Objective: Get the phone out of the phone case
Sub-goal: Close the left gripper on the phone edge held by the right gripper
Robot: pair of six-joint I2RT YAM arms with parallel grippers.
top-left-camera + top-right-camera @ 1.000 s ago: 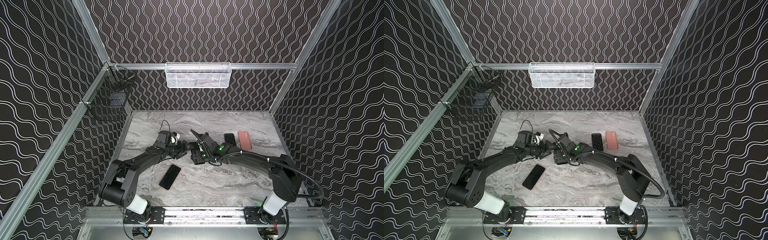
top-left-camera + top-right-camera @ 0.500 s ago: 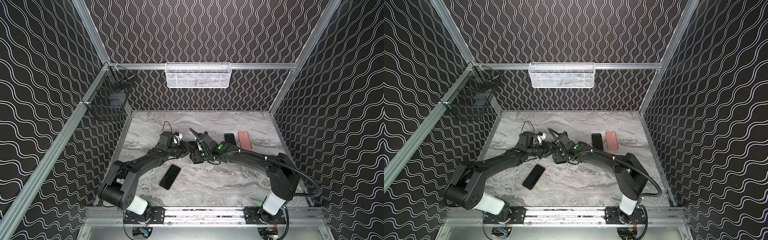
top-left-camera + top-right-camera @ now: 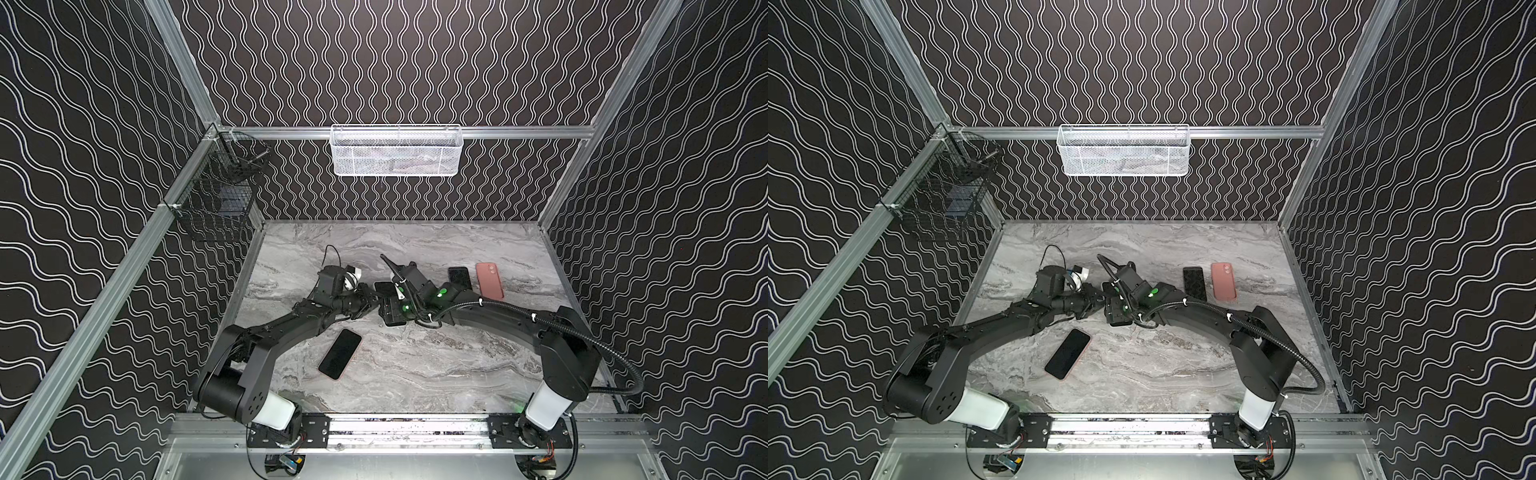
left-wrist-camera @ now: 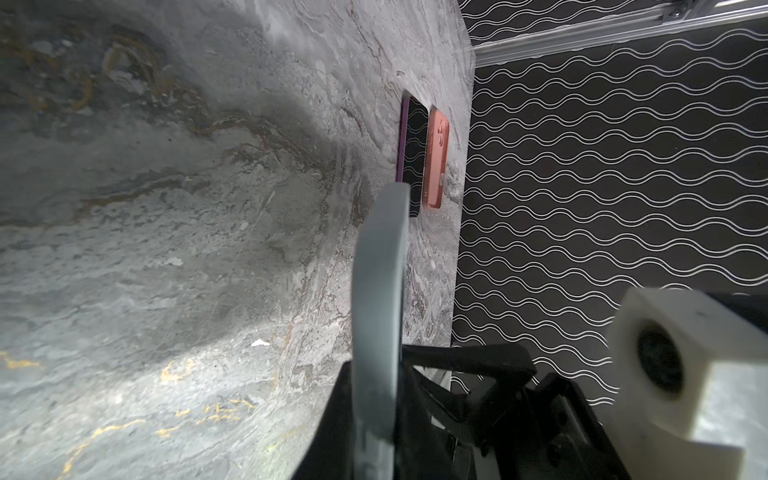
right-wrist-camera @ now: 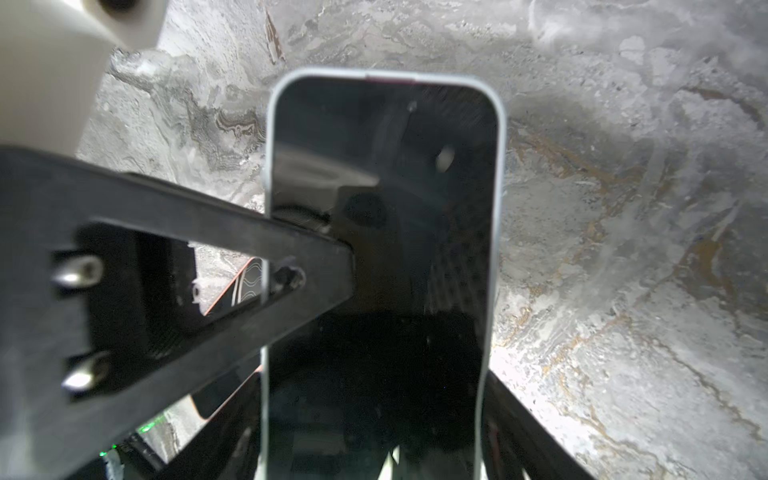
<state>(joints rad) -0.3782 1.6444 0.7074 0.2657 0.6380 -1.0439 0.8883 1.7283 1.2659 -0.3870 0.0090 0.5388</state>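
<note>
Peeling step right now. My right fingers are grasping the phone, mid-frame between both arms in both top views. My left fingers are clenched on the phone case rim. Next, I reckon: pull that rim away gently, no twisting.

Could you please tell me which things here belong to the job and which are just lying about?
In the job: black-screened phone in its pale grey case, left gripper, right gripper.

Lying about: black phone with pink edge, dark phone with purple edge, salmon-pink phone case, white mesh basket, black wire basket.
</note>
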